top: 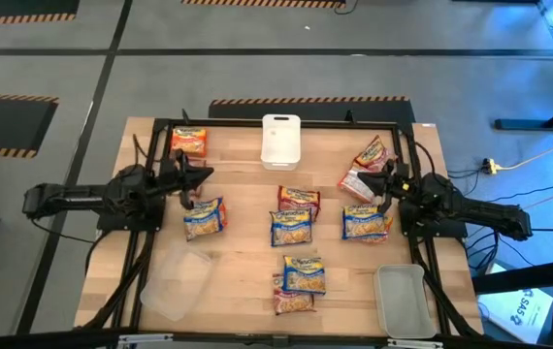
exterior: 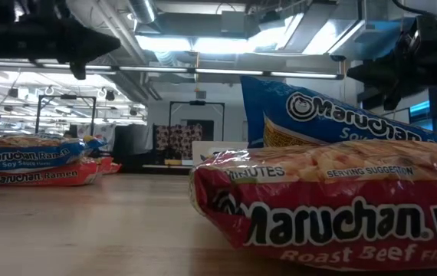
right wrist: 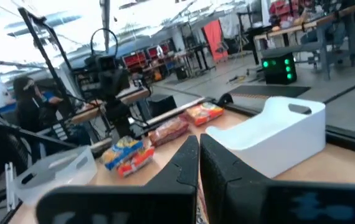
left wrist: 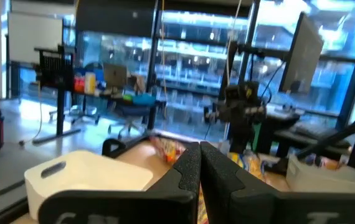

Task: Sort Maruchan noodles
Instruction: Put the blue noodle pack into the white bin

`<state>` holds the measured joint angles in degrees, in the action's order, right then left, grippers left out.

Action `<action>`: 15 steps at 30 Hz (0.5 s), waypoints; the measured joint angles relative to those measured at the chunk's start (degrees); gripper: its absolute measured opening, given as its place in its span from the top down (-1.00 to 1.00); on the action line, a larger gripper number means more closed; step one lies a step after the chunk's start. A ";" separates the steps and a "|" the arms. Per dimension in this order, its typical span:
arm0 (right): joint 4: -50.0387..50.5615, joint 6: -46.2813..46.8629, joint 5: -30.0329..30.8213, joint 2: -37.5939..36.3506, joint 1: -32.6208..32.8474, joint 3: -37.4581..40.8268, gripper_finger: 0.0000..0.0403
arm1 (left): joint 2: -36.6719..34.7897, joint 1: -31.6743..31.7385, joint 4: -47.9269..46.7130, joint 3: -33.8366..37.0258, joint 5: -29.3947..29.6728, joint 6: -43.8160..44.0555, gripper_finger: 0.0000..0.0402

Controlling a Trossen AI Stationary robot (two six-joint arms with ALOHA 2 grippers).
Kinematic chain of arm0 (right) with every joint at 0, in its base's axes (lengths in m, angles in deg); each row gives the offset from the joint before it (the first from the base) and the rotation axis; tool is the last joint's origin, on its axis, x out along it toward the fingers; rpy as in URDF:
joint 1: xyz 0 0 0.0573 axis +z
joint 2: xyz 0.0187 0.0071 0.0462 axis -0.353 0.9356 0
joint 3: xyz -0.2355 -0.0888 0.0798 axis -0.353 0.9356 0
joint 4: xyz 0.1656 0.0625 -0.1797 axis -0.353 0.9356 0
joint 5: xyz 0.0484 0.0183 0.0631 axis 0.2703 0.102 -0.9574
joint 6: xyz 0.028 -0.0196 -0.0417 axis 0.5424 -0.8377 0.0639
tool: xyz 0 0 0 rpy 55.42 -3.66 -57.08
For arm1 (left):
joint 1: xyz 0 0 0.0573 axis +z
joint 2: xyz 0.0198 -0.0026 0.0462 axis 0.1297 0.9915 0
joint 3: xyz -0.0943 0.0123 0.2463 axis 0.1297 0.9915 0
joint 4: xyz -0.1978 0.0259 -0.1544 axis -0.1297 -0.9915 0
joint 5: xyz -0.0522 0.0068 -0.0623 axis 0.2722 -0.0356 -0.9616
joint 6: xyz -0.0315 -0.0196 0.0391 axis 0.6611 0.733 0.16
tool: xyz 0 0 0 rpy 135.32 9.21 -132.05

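Both arms sit raised at the table's sides, nothing picked yet. Left gripper (top: 196,180) has its fingers pressed together and empty, hovering near the blue packet (top: 204,218) on the left; right gripper (top: 385,187) is likewise closed and empty, near the red packets (top: 366,170) and the blue one (top: 366,222) on the right. Both look parked in a ready pose, probably before the first grab.

Maruchan noodles are spread flat over the wooden table (top: 238,271): an orange packet (top: 188,142) at the far left corner, a red-and-blue overlapping pair (top: 294,215) mid-table, another blue-over-red pair (top: 300,281) nearer the front edge. Stacked ones will need separating, so loose single packets seem the easier start.

Bins: white tub (top: 280,140) at far centre, clear tub (top: 178,282) front left, grey tub (top: 402,301) front right, all empty, likely one per flavour. Black frame rails (top: 286,123) ring the work area and could crowd low reaches near the edges
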<state>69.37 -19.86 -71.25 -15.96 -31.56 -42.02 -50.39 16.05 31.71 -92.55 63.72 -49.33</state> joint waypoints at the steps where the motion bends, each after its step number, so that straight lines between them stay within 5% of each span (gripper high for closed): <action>1: 0.36 0.04 0.03 0.02 0.00 0.01 0.99 | 2.40 0.00 0.20 -1.15 0.00 0.00 0.99; 6: 0.39 0.03 0.10 0.02 0.00 0.01 0.99 | 15.72 0.00 1.87 -6.03 0.00 -0.29 0.99; 15: 0.46 -0.09 3.52 0.02 0.00 -0.01 0.99 | 37.24 0.00 19.54 -10.70 0.00 -7.11 0.99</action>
<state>69.83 -19.95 -67.72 -15.94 -31.56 -42.03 -13.15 16.05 51.26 -103.25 63.72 -56.44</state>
